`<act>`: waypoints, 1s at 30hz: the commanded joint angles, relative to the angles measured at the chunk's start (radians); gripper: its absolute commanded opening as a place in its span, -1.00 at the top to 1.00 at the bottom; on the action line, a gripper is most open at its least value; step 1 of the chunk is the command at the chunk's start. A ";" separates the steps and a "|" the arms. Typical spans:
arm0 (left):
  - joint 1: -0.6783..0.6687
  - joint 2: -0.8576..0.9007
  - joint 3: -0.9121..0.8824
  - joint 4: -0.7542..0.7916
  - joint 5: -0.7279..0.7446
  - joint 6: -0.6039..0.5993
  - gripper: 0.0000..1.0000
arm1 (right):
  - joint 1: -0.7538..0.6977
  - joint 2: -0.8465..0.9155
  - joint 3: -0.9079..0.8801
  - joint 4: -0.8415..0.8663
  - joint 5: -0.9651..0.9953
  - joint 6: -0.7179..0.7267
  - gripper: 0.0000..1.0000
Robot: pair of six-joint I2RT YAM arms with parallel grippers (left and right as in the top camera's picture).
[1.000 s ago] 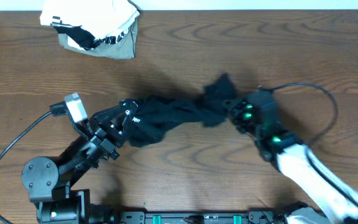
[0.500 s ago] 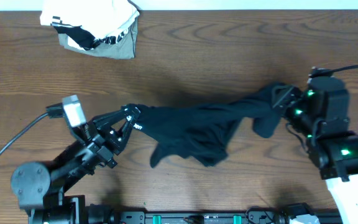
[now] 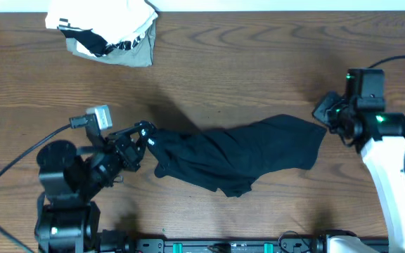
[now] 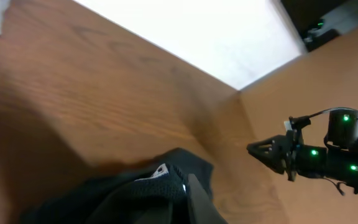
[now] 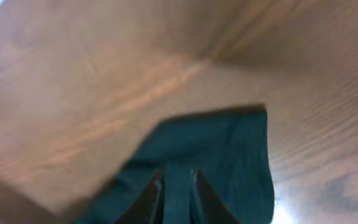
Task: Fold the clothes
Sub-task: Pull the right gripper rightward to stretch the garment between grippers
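One black garment (image 3: 238, 154): lies on the counter (image 3: 259, 63), drawn out sideways between the two arms, rumpled, with a loose flap hanging toward the near edge.
Neck tag (image 4: 161, 171): white, right at the left gripper's fingers, so that is the collar end.
Left gripper (image 3: 144, 133): clamped on the bunched collar end, which it holds well off the wood.
Right gripper (image 3: 325, 112): just beside the garment's far corner but apart from it; fingers only slightly parted and empty.
Risk, dragging: with one end held, any pull by the left arm would likely slide the whole garment instead of flattening it.
Risk, creases: folding now would probably trap the wrinkles and the tucked flap.
Risk, regrasp: the far corner lies flat, so the right fingers could pinch one layer or miss it.
Risk, slip: the collar is gathered thick and could work loose.
Bundle (image 3: 107, 31): white and grey, well apart at the far left, unlikely to interfere.
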 commanded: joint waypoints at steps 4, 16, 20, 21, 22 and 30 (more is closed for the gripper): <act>0.004 0.095 0.015 0.001 -0.040 0.101 0.66 | -0.006 0.003 0.010 -0.077 -0.278 -0.150 0.58; 0.004 0.208 0.015 -0.098 -0.039 0.100 0.04 | 0.001 0.000 0.001 -0.387 -0.200 -0.197 -0.61; 0.004 0.208 0.015 -0.190 -0.039 0.100 0.04 | 0.001 0.000 -0.006 -0.429 -0.200 -0.197 -0.61; 0.004 0.208 0.015 -0.208 -0.040 0.100 0.04 | 0.001 0.000 -0.014 -0.436 -0.200 -0.196 -0.61; 0.004 0.209 0.015 -0.224 -0.042 0.100 0.04 | 0.001 0.000 -0.026 -0.437 -0.200 -0.193 -0.61; 0.004 0.209 0.015 -0.238 -0.111 0.101 0.04 | 0.001 0.000 -0.294 -0.217 -0.381 -0.145 -0.55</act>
